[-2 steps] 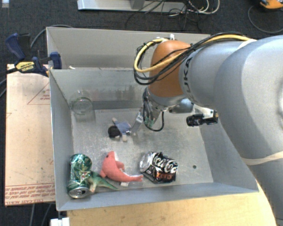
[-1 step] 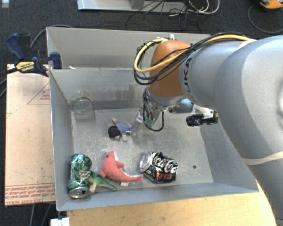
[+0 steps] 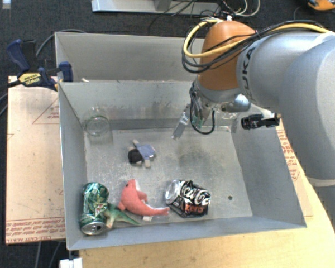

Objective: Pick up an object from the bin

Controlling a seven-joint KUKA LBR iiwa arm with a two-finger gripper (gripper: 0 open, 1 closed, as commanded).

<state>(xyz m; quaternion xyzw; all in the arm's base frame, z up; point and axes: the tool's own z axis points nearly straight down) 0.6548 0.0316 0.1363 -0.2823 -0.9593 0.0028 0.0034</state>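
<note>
Arm (image 3: 293, 77) reaching in from right; gripper (image 3: 183, 128) hanging above bare rear floor (image 3: 212, 158), grip state untellable. Nearby black-and-blue thing (image 3: 140, 155) lying left-to-right.

Scuffed matt metal bin (image 3: 234, 166); glossy crumpled green metal can (image 3: 95, 206).

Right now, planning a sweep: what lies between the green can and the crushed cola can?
A pink toy and a green toy, in the camera view.
</note>
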